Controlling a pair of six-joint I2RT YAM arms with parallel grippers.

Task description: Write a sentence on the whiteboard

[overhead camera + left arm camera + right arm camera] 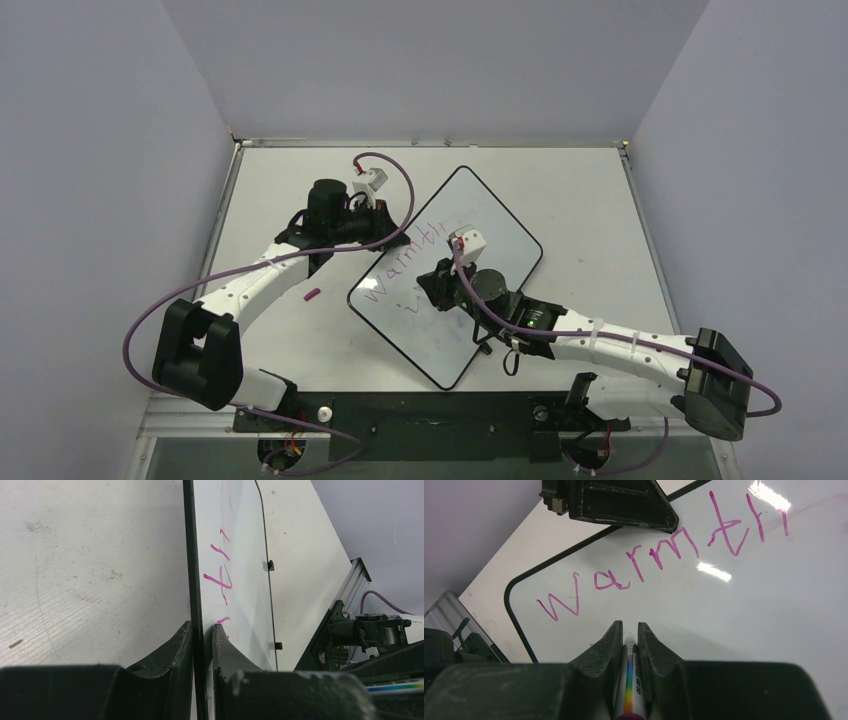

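Pale lavender walls (120,120) close in an off-white tabletop (600,200). On it a large glossy whiteboard (480,210) with a thin black rim and rounded corners lies turned on the diagonal.

The left gripper (202,627) is clamped on the whiteboard. The board's black rim runs straight up between its two dark fingers (175,645), which press it from either side. Just beyond the fingertips, on the white face (245,610), a few magenta strokes show. Behind this gripper, beside its forearm, a small magenta piece (312,294) lies on the tabletop, apart from the board.

The right gripper (630,625) hangs over the whiteboard's face (749,630), closed on a marker (630,690) with a white barrel and a rainbow stripe, held lengthwise between the fingers. The marker's tip is hidden between the fingertips, so whether it touches the board cannot be told.

Just ahead of those fingertips runs the sentence (659,555), handwritten in pink-magenta. Only the word "Warmth" is legible, slanting up and away to the right. At the far side of that word, the left gripper's finger sits on the rim. In the top view a fainter mark lies between the word and the right gripper, too small to read.
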